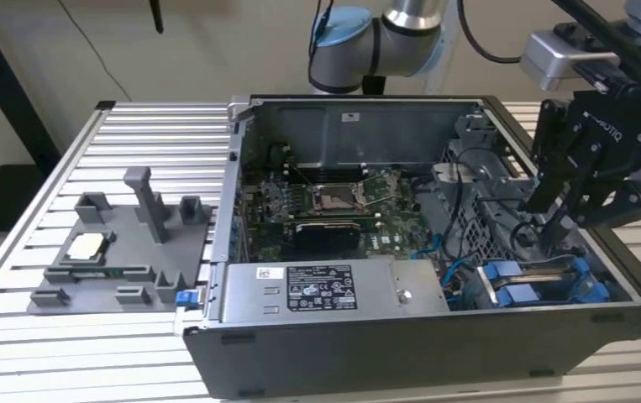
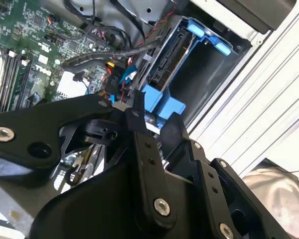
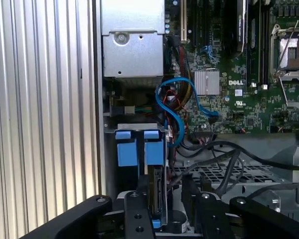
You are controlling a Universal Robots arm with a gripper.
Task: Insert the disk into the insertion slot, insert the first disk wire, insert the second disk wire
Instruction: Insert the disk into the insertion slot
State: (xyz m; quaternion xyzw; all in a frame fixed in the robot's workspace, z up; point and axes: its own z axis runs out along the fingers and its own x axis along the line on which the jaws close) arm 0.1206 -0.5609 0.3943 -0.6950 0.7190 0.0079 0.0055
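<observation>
Black pincer (image 3: 167,201) part-open astride disk (image 3: 157,186)

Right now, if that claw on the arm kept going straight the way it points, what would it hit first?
Probably the disk, standing edge-on in its blue carrier, directly in line ahead of the gripper. How much gap is left between them is unclear.

Silver arm (image 1: 410,17), light-blue joint cap (image 1: 343,29) at 12 o'clock in exterior view; black linkage gripper (image 1: 561,220), silver screws (image 2: 162,206), black cables (image 1: 483,42).
</observation>
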